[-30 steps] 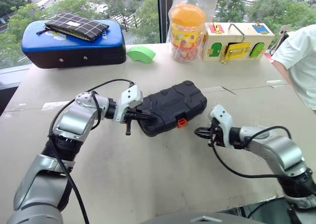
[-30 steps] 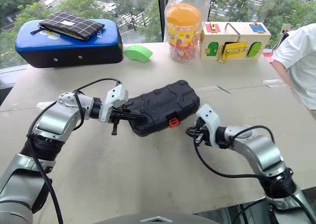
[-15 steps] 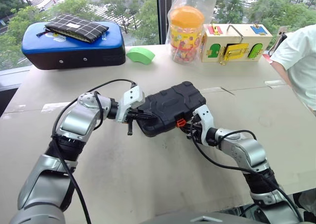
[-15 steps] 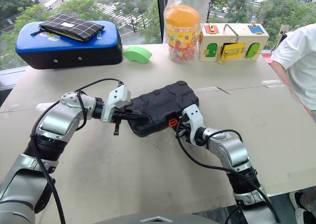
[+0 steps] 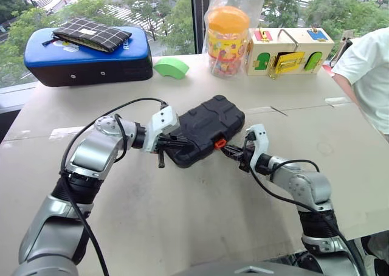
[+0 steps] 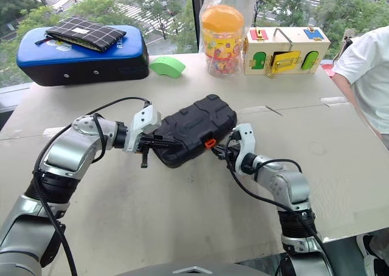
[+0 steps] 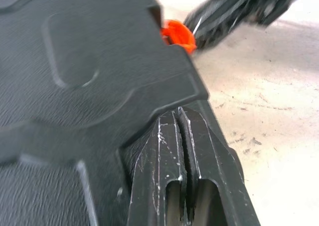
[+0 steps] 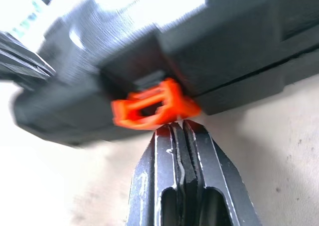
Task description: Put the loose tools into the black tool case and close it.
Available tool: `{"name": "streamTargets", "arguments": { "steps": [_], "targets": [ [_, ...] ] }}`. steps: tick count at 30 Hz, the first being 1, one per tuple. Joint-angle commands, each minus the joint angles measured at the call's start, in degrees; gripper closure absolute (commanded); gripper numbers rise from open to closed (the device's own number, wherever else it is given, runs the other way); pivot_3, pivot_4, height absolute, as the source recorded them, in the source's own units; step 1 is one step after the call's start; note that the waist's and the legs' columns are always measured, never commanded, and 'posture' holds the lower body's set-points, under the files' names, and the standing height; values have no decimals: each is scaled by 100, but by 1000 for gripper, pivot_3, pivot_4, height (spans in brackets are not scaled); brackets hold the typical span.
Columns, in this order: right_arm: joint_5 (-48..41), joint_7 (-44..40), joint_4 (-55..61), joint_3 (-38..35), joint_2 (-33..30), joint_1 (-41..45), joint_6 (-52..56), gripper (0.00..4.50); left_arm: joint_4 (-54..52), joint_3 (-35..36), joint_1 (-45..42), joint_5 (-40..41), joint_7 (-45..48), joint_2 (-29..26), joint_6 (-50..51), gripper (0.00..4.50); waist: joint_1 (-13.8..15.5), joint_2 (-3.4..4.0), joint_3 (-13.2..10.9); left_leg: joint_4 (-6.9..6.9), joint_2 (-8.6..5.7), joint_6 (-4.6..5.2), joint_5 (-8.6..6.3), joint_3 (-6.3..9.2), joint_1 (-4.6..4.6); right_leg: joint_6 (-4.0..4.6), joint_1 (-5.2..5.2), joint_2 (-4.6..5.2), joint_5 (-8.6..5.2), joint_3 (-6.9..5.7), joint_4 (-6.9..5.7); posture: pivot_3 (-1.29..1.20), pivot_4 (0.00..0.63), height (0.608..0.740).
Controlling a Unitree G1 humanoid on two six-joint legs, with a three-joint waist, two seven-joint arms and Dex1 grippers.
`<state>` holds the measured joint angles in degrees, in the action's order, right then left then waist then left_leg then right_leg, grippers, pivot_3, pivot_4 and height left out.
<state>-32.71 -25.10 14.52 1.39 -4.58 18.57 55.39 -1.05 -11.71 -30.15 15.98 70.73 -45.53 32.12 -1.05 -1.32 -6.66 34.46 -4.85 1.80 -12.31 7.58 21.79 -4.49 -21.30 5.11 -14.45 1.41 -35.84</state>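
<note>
Black ribbed tool case point(image 5: 206, 130), lid down, orange clasp tab point(image 5: 220, 144)

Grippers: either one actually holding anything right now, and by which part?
Nothing held. Left gripper is shut, pressed against the black tool case end. Right gripper is shut, tips at the orange clasp tab.

At the far left of the beige table point(image 5: 182, 227) I see a blue-topped black padded case point(image 5: 88, 60) with a black grid-patterned pouch point(image 5: 91, 33) lying on it. To its right: green foam wedge point(image 5: 172, 67), orange-lidded clear jar point(image 5: 228, 39), pale wooden lock box point(image 5: 290, 50). A person's white sleeve point(image 5: 368, 78) occupies the far right.
</note>
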Motion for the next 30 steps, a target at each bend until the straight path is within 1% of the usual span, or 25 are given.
{"name": "streamTargets", "arguments": {
  "steps": [1, 3, 6, 8, 10, 12, 13, 14, 15, 16, 17, 19, 20, 21, 23, 25, 26, 27, 28, 30],
  "targets": [
    [-446, -143, 632, 40, 81, 437, 21, 4500, 197, -432, 311, -296, -36, 16, 138, 4451, 3, 4, 6, -1, 0, 0, 0, 0, -2, 0, 0, 0, 0, 2, 0, 0, 150, 740],
    [-403, -105, 577, 91, 52, 524, -12, 4500, 265, -455, 353, -348, -49, 34, 43, 4451, 24, -9, 18, -9, 0, 0, 0, 2, -7, 0, 2, -1, -2, 0, 3, 0, 150, 740],
    [-362, -78, 487, 130, -33, 588, -71, 4500, 339, -429, 431, -363, -77, 52, -49, 4451, 38, -9, 18, -11, -4, -2, -1, 4, -4, 2, 2, 2, -2, -6, 10, 0, 150, 740],
    [-312, -102, 500, 176, -169, 567, -91, 4500, 364, -378, 503, -348, -113, 57, -119, 4451, 34, -8, 18, -11, -7, -2, -2, -4, -5, 1, 2, 7, -1, 3, 10, 0, 150, 740],
    [-121, -178, 580, 352, -455, 527, -201, 4500, 396, -260, 582, -277, -172, 95, -201, 4451, 33, -7, 19, -11, -7, -2, -2, -2, -5, 1, 2, 7, -2, 2, 10, 0, 150, 740],
    [352, -199, 673, 638, -817, 474, -604, 4500, 387, 97, 696, -23, -293, 259, -347, 4451, 30, 2, 20, -12, -6, -2, -2, -2, -6, 2, 2, 6, -2, 1, 10, 0, 150, 740],
    [648, -105, 697, 712, -889, 430, -1020, 4500, 306, 395, 753, 189, -400, 413, -444, 4451, 30, 5, 18, -12, -6, -2, -2, -3, -6, 1, 2, 7, -2, 2, 10, 0, 150, 740],
    [692, -190, 639, 639, -811, 372, -1506, 4500, 189, 676, 800, 396, -512, 549, -464, 4451, 32, 4, 18, -12, -6, -2, -2, -3, -4, 1, 0, 8, -2, 1, 13, 0, 150, 740],
    [704, -421, 643, 602, -941, 369, -1771, 4500, 10, 1058, 809, 783, -709, 721, -169, 4451, 36, 0, 15, -13, -6, -2, -2, -1, -1, 0, -2, 9, -3, -1, 14, 0, 150, 740],
    [612, -495, 663, 443, -927, 328, -1928, 3982, -170, 1368, 850, 1055, -902, 861, -17, 4500, 31, 2, 11, -12, -3, -3, -2, 4, 4, 0, -5, 7, -3, -8, 14, 0, 150, 740],
    [505, -590, 724, 307, -961, 296, -2018, 3808, -376, 1670, 918, 1295, -1140, 990, 118, 4235, 30, -1, 6, -12, -2, -3, -1, 4, 6, 0, -6, 6, -2, -7, 14, 0, 150, 740],
    [580, -729, 863, 180, -1229, 187, -2226, 2989, -842, 2362, 1182, 1850, -1797, 1297, 528, 3747, 27, -16, -4, -10, -2, -3, -1, 5, 13, -1, -8, 6, -1, -8, 15, 0, 150, 740],
    [626, -798, 900, 173, -1342, 142, -2311, 2703, -1004, 2553, 1286, 1999, -2012, 1383, 672, 3452, 31, -28, -5, -9, -2, -2, -1, 5, 21, -1, -15, 7, 0, -7, 18, 0, 150, 740],
    [604, -980, 1006, 93, -1575, 13, -2377, 2182, -1245, 2820, 1514, 2210, -2262, 1440, 894, 2889, 31, -38, -6, -7, -3, -2, -2, 5, 29, -1, -21, 9, 0, -8, 21, 0, 150, 740],
    [429, -1268, 1193, -124, -1938, -222, -2416, 1232, -1640, 3193, 1965, 2453, -2548, 1445, 1108, 1976, 33, -37, -6, -8, -4, -5, -4, 3, 32, 1, -26, 9, 1, -5, 27, 0, 150, 740],
    [270, -1561, 1354, -319, -2285, -467, -2442, 273, -1962, 3408, 2430, 2594, -2571, 1332, 1182, 1047, 39, -34, -9, -11, -3, -8, -7, 0, 32, 2, -26, 11, 0, -1, 32, 0, 150, 740],
    [236, -1945, 1525, -576, -2692, -857, -2563, 0, -2181, 3626, 2972, 2536, -2414, 1209, 1063, 654, 40, -31, -11, -11, -3, -7, -7, -2, 32, 2, -26, 11, 0, 0, 32, 0, 150, 740],
    [146, -2253, 1669, -838, -2991, -1200, -2649, 0, -2342, 3804, 3471, 2493, -2220, 1092, 945, 135, 45, -28, -12, -11, -3, -7, -7, -2, 32, 2, -26, 11, 0, 0, 32, 0, 150, 740],
    [7, -2476, 1778, -1082, -3232, -1505, -2659, 0, -2453, 3924, 3930, 2427, -2015, 975, 802, 55, 45, -30, -11, -16, -2, -2, -12, -6, 36, 4, -27, 19, -1, 1, 45, 0, 150, 740],
    [-70, -2791, 1865, -1487, -3582, -2077, -2871, 0, -2546, 4034, 4693, 2237, -1637, 794, 376, 55, 57, -30, -13, -19, 2, 1, -29, -14, 36, 8, -25, 40, -4, 5, 60, 0, 150, 740]
  ]
}}
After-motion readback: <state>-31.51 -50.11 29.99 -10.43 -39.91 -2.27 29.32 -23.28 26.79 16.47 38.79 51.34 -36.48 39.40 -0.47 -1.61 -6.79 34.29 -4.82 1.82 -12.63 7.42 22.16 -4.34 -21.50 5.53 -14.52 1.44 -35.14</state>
